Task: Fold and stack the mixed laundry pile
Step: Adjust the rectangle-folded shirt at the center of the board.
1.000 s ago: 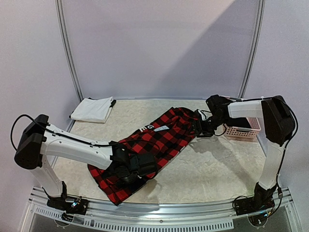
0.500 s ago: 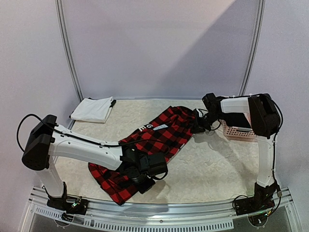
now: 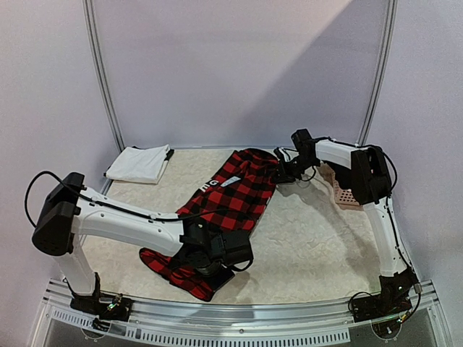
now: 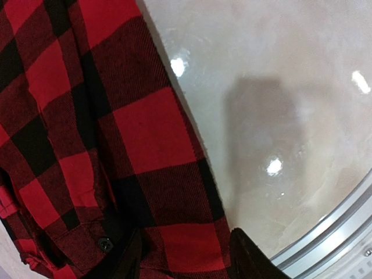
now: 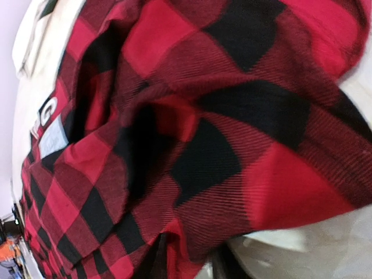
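Your left claw (image 4: 185, 263) is part open over the near part of the checked shirt (image 3: 235, 202); your right claw (image 5: 189, 264) pinches its far end, cloth bunched between the fingers; the shirt lies stretched slantwise on the table (image 3: 318, 238), from the near edge toward the far edge; its white lettering ends in "G"; the pale tag (image 5: 55, 138) beside it is unreadable; a folded white cloth (image 3: 137, 163) sits in the far left corner.

A pink perforated basket (image 3: 341, 192) lies near the table's (image 3: 311, 246) right edge.
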